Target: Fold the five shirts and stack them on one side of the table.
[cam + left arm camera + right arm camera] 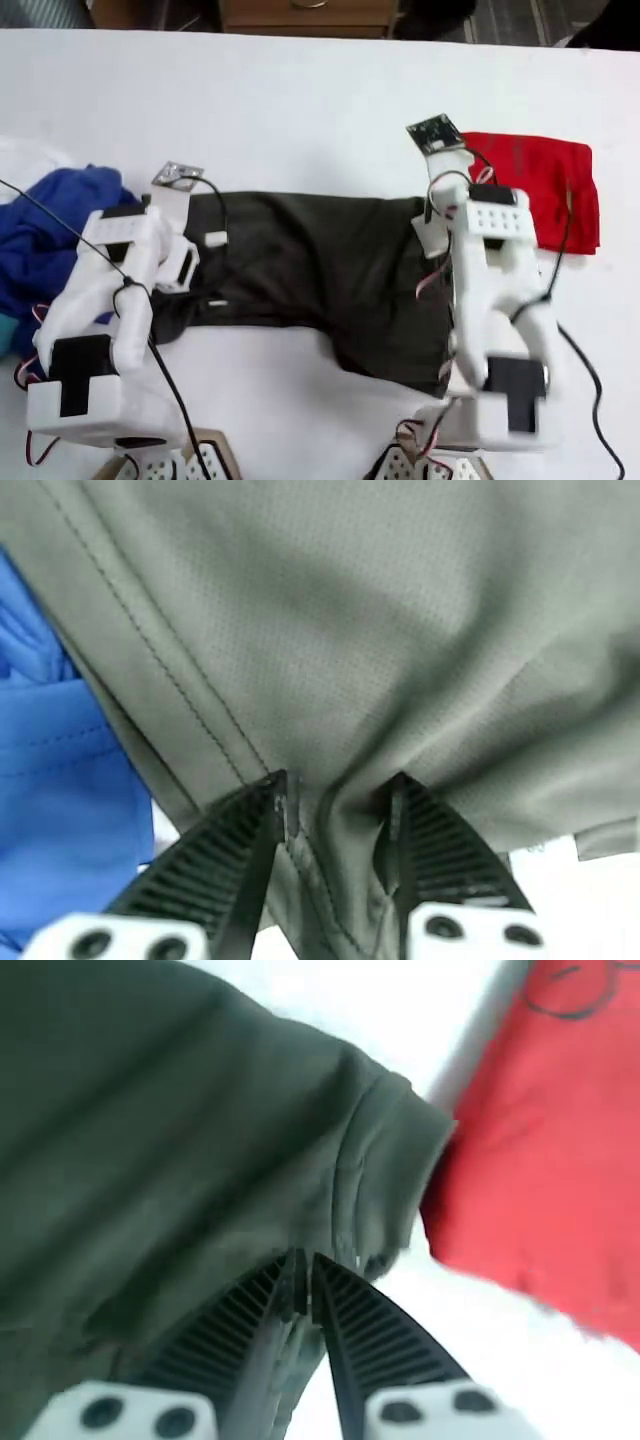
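the white bench (300, 90) has a big dark shirt (320, 270) spread across the middle. a blue heap (40, 230) at the left is not folded. one red shirt (545, 185) lies folded at the far right, so i think most of the job is left. the left gripper (340, 795) has its fingers a little apart, with bunched dark shirt between. the right gripper (305, 1285) has its fingers nearly together, pinching the shirt's right edge.

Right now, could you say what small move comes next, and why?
Probably lift both held ends a little. The left gripper pinches the dark shirt beside the blue shirt, the right gripper pinches it by the red shirt, and the cloth between lies on the table; lifting would free it to fold.
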Controlling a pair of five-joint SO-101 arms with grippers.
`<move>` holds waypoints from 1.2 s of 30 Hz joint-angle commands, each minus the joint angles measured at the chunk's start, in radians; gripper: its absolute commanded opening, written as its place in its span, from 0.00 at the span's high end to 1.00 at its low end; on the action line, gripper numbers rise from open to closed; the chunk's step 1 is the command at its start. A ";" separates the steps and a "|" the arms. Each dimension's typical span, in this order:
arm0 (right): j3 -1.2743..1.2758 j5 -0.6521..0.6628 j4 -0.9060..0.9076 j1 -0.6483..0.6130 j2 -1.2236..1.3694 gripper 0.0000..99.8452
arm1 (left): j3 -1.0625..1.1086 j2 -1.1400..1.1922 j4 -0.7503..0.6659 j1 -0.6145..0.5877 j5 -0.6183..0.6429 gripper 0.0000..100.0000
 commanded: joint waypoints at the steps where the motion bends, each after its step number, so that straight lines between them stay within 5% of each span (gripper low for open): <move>1: -0.137 0.009 -0.013 0.015 0.157 0.98 | -0.005 0.008 -0.037 0.011 0.009 0.83; 9: -0.425 0.011 0.015 0.039 0.466 0.98 | -0.005 0.008 0.026 0.003 -0.012 0.96; 19: -0.862 0.025 0.318 0.082 0.713 0.98 | -0.005 0.009 0.058 -0.049 -0.149 0.96; 30: -0.850 0.066 0.487 0.051 0.492 0.98 | -0.124 0.000 0.187 -0.043 -0.141 0.96; 36: -0.503 0.069 0.440 0.010 0.157 0.98 | -0.349 0.000 0.353 -0.043 -0.140 0.96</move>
